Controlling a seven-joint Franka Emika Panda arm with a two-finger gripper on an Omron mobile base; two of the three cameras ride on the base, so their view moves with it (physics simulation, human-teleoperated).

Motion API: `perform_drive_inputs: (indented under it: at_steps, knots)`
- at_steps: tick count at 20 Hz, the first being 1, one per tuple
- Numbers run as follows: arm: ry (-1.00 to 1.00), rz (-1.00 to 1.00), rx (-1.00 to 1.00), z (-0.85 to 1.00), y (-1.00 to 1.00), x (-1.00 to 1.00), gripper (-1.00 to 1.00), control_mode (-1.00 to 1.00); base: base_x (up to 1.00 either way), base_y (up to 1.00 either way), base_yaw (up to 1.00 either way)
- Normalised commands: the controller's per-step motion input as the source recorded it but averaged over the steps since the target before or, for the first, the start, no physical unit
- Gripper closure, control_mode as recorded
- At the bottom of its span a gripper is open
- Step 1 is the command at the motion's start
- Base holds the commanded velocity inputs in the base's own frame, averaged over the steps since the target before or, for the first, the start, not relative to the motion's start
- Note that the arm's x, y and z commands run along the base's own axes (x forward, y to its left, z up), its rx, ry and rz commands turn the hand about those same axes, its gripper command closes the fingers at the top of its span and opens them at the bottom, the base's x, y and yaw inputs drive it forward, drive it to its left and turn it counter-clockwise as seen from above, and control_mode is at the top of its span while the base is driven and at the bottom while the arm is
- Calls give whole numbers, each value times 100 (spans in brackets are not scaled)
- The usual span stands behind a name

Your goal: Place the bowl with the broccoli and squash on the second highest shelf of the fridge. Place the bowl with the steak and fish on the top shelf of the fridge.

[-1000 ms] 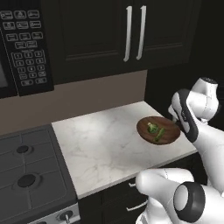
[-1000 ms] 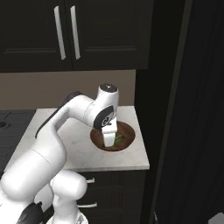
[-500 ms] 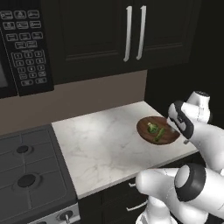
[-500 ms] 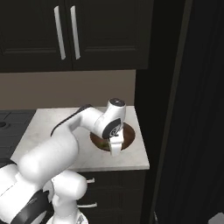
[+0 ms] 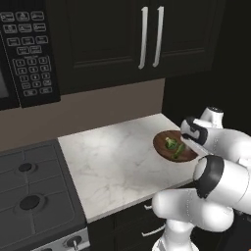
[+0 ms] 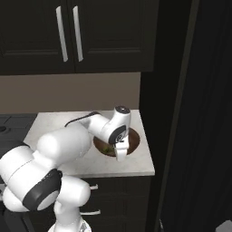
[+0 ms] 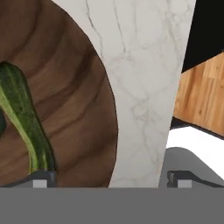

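Note:
A brown wooden bowl holding broccoli and a green squash sits at the right end of the marble counter. My gripper points down over the bowl's right rim and is open. In the hand view the bowl and squash lie on the left. The gripper straddles the rim there, one fingertip over the bowl and the other past the counter edge. Nothing is held. The black fridge stands shut on the right, its shelves hidden. The bowl with the steak and fish is out of view.
A stove adjoins the counter on the left, under a microwave. Dark upper cabinets hang above. The counter ends just right of the bowl, with wooden floor below.
The hand has swung right and come down, from above the bowl's middle to low over its right rim. The bowl has stayed in place.

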Motion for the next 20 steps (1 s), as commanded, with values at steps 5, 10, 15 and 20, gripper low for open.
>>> perform_drive_inputs:
  at_steps: [5,10,15,20]
  knots:
    - [0,0,0,-40,-10,22,-100,-100,0,0,0]
    - [0,0,0,-34,-10,11,-100,-100,0,0,0]
    - [0,0,0,-6,0,34,100,-100,0,0,0]
    - [1,0,0,-1,0,12,100,-100,0,0,0]
